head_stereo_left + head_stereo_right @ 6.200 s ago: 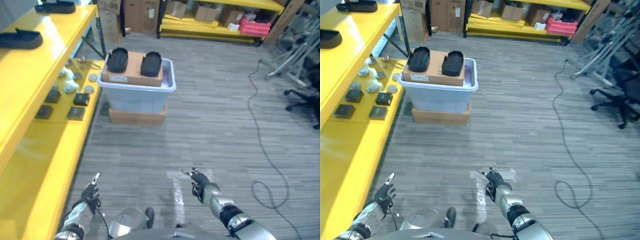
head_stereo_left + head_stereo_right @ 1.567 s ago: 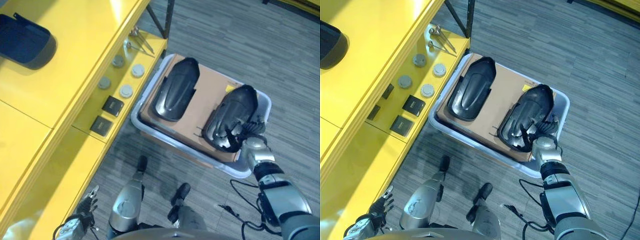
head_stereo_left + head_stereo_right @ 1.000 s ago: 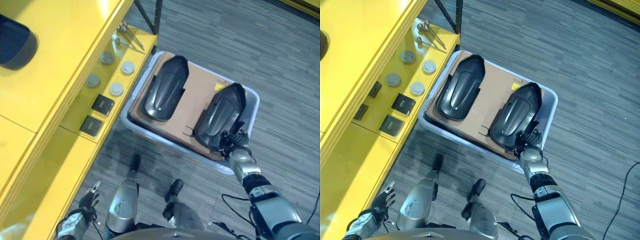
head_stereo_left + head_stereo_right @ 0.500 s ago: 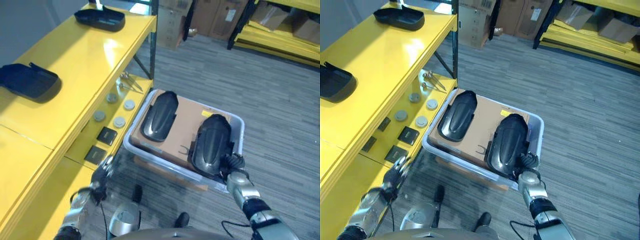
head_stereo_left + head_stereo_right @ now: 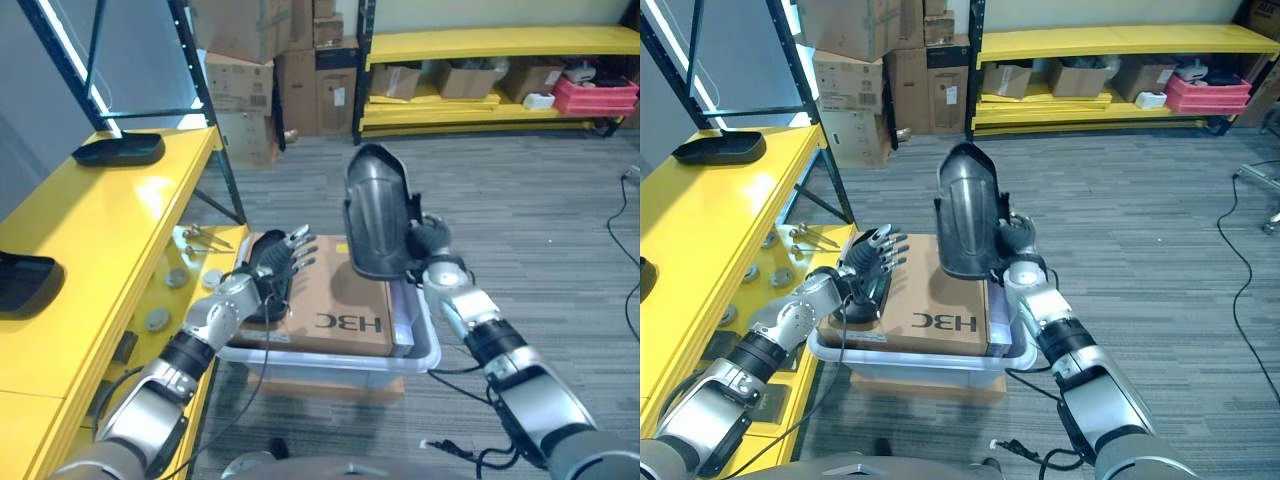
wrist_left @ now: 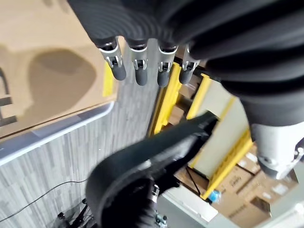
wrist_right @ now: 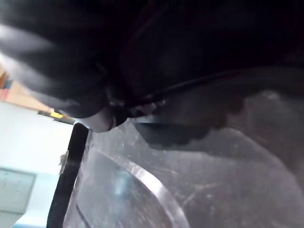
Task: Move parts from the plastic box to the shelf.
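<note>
Right wrist view hides right hand (image 5: 428, 243) fingers behind raised black part (image 5: 376, 212); grip unclear

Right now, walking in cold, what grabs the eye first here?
The big black shell-shaped part, held upright in the air by the right hand above the plastic box. Next, the left hand, fingers spread, over a second black part on the cardboard, beside the bright yellow shelf.

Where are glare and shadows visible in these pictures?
Left eye view: a pale glare on the yellow shelf. Left wrist view: a soft shadow on the cardboard box, beside the left hand. Right wrist view: light streaks on the held black part.
</note>
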### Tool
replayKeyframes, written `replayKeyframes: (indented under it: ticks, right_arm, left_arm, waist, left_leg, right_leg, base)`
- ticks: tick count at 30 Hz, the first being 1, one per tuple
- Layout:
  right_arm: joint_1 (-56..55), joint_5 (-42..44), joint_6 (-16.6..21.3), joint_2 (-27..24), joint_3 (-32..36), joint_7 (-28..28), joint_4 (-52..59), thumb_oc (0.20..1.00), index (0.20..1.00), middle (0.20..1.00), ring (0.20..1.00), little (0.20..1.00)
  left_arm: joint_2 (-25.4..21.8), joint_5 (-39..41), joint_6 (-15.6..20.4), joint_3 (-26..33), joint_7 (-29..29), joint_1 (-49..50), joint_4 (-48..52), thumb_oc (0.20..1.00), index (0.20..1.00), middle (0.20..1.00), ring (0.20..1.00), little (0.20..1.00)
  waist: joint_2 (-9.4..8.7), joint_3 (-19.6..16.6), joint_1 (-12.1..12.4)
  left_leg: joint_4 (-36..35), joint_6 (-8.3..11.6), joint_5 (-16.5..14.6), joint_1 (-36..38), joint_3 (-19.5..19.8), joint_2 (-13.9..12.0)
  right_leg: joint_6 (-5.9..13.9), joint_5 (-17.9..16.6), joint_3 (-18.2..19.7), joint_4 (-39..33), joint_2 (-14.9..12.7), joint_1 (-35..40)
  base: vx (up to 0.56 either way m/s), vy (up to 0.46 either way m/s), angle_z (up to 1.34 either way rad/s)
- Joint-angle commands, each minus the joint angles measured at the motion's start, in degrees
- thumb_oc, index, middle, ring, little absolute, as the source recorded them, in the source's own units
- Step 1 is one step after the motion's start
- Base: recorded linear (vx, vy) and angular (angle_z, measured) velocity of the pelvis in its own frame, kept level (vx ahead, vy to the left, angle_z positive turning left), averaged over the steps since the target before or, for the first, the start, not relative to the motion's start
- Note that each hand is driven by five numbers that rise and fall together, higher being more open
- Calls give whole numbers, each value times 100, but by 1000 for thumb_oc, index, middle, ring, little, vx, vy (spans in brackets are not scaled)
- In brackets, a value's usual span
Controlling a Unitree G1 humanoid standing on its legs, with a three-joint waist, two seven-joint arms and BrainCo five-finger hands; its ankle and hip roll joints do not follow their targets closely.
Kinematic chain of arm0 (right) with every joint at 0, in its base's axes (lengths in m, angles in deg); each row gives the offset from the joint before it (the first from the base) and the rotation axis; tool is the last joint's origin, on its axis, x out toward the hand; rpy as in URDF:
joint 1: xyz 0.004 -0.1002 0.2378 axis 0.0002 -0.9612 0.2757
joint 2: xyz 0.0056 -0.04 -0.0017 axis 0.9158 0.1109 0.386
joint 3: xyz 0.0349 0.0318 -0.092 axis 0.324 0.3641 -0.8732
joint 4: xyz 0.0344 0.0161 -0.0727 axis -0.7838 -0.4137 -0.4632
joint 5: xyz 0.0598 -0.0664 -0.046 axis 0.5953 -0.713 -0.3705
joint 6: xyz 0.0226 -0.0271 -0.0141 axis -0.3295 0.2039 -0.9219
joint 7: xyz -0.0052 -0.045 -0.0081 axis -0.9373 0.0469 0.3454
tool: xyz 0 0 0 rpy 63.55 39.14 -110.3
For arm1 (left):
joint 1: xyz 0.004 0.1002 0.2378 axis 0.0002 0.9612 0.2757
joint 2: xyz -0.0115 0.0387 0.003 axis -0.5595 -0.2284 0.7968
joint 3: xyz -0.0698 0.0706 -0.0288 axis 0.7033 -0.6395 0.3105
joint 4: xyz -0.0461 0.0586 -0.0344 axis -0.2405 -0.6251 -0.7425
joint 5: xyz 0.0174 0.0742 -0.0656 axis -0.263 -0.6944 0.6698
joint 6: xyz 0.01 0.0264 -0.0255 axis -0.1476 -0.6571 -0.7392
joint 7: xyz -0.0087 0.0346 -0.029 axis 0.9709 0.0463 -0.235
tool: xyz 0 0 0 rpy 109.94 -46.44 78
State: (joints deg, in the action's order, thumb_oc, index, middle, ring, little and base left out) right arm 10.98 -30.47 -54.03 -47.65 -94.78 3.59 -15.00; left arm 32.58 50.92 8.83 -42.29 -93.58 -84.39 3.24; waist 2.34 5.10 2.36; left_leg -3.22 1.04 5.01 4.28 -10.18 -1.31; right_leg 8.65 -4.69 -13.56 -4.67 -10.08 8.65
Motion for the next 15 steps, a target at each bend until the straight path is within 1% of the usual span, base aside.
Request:
replayKeyframes:
  ticks: [1, 5, 9, 12, 15]
  right_arm:
    - [480, -10, 238, 93, -27, 151, -101, 200, 200, 200, 200, 200]
    - [733, 47, 274, 335, -217, 242, -121, 200, 200, 200, 200, 200]
    - [857, 28, 131, 457, -344, 339, -23, 200, 200, 200, 200, 200]
    - [762, 65, 42, 544, -421, 400, 37, 200, 200, 200, 200, 200]
    - [723, 33, 62, 661, -476, 482, -58, 200, 200, 200, 200, 200]
  left_arm:
    - [72, 420, 97, -108, 228, -240, -108, 1000, 1000, 1000, 1000, 1000]
    - [248, 399, 130, -165, 459, -585, -504, 1000, 1000, 1000, 1000, 1000]
    - [354, 324, 321, -133, 386, -786, -880, 1000, 1000, 1000, 1000, 1000]
    - [342, 310, 442, -146, 254, -860, -792, 1000, 1000, 1000, 1000, 1000]
    - [363, 119, 584, -262, 141, -914, -676, 1000, 1000, 1000, 1000, 1000]
  waist:
    - [-213, -199, 364]
    - [-224, -232, 327]
    - [-239, -242, 286]
    - [-239, -231, 286]
    - [-236, -208, 307]
  left_leg:
    - [770, 119, -1001, -38, 116, -149]
    - [783, 146, -1010, -41, 108, -146]
    - [775, 160, -1029, -34, 123, -134]
    - [763, 174, -1037, -31, 150, -125]
    - [757, 178, -1043, -42, 187, -112]
  right_leg:
    - [291, -72, 127, 12, -158, -482]
    - [297, -64, 104, 20, -156, -491]
    - [308, -55, 83, 17, -161, -497]
    - [317, -55, 48, 13, -166, -498]
    - [320, -56, 4, 21, -178, -500]
  base:
    - [0, 0, 0]
    - [0, 0, 0]
    - [0, 0, 0]
    - [0, 0, 0]
    - [0, 0, 0]
